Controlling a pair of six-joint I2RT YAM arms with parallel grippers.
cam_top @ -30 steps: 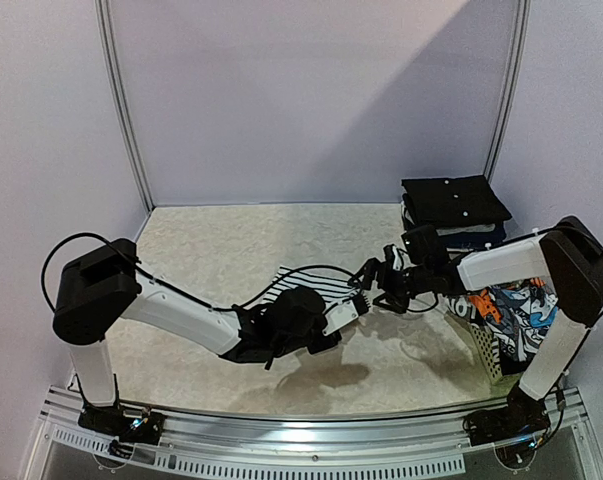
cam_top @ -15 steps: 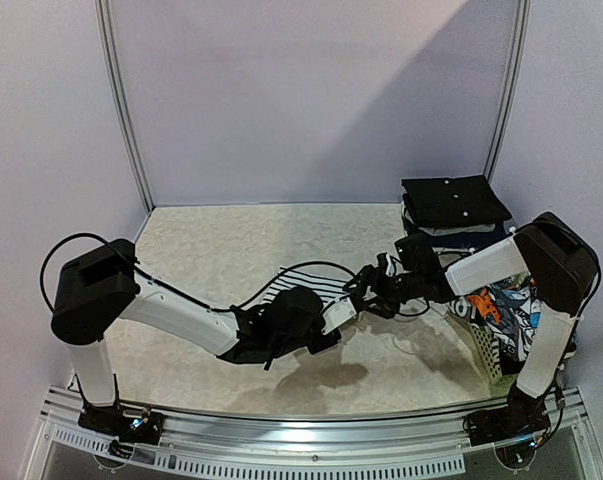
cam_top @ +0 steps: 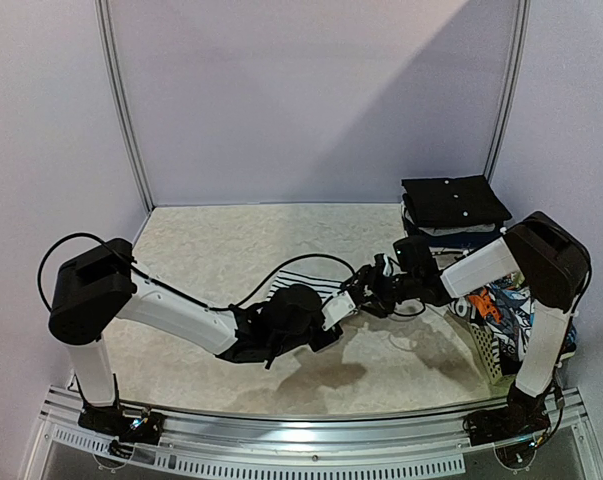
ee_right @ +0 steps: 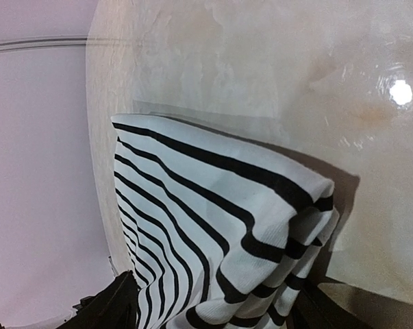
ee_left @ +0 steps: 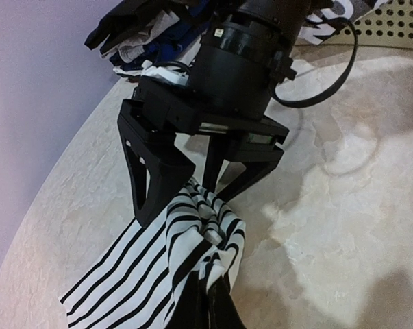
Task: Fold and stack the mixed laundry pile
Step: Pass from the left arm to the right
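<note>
White black-striped garment [ee_left: 158, 267] lies mid-table, its bunched edge clenched in the left gripper [ee_left: 207, 308]; the right gripper [ee_left: 185, 205] straddles the raised fold, jaws apart, gripping nothing. Looks light and limp and will likely sag, so I'd pinch a hem corner. Far right: printed garment [cam_top: 511, 310] in lattice basket [cam_top: 486, 352], dark folded stack [cam_top: 453, 203] beyond.

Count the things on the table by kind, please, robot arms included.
arms: 2
striped cloth: 1
printed cloth: 1
folded stack: 1
basket: 1
Total: 6
</note>
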